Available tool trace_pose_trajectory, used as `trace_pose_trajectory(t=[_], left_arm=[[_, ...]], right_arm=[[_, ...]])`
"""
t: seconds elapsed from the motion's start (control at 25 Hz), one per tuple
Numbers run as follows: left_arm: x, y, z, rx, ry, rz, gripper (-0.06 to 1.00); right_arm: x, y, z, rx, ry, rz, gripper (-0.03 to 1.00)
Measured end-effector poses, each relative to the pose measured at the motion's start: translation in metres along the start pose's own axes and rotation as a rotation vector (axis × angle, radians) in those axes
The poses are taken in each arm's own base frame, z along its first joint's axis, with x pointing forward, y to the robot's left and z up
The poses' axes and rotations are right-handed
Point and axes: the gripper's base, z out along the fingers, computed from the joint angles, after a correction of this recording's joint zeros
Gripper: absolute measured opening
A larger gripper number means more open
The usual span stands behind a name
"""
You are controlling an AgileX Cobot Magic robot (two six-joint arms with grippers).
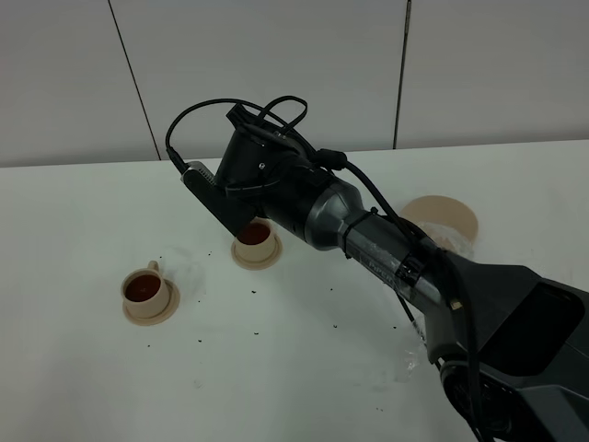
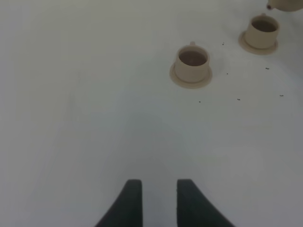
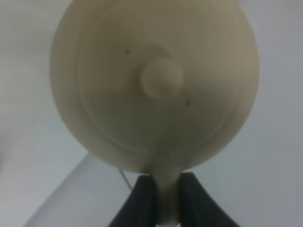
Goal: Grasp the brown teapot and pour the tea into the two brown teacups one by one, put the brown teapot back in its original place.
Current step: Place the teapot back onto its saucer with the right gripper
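Above the farther light tan clay teacup [image 1: 255, 238]: squat tan clay teapot [image 3: 155, 85], handle clamped in right gripper [image 3: 162, 198], tipped for pouring. Nearer matching teacup [image 1: 144, 288] held tea. Left gripper [image 2: 158, 203], jaws narrowly apart, empty. Wide tan saucer [image 1: 445, 217] vacant.

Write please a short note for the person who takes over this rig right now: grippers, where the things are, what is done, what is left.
Right gripper: shut on the brown teapot by its handle, held above the far teacup.
Left gripper: open, empty, over bare table.
Near teacup: holds tea, on its saucer.
Far teacup: also shows tea; if pouring is finished cannot be told.
Large saucer: empty, beyond the right arm.
Left: finish the far cup if needed, then set the teapot back on the large saucer.
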Motion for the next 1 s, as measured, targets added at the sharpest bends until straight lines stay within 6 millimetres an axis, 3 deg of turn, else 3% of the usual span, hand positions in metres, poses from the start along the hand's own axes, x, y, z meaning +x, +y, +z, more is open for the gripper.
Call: trace_pose_trajectory(t=[0.32,0.72,1.0], left_arm=[[0.000,0.000,0.000,0.000,0.000,0.000,0.25],[0.000,0.000,0.000,0.000,0.000,0.000,0.25],[0.000,0.000,0.000,0.000,0.000,0.000,0.25]], right_arm=[[0.005,-0.003,-0.005,-0.017,-0.060,0.079,0.10],[0.032,-0.009,-0.027,-0.096,-0.131,0.340,0.10],[0.032,-0.006,-0.024,-0.159,-0.267,0.512,0.10]])
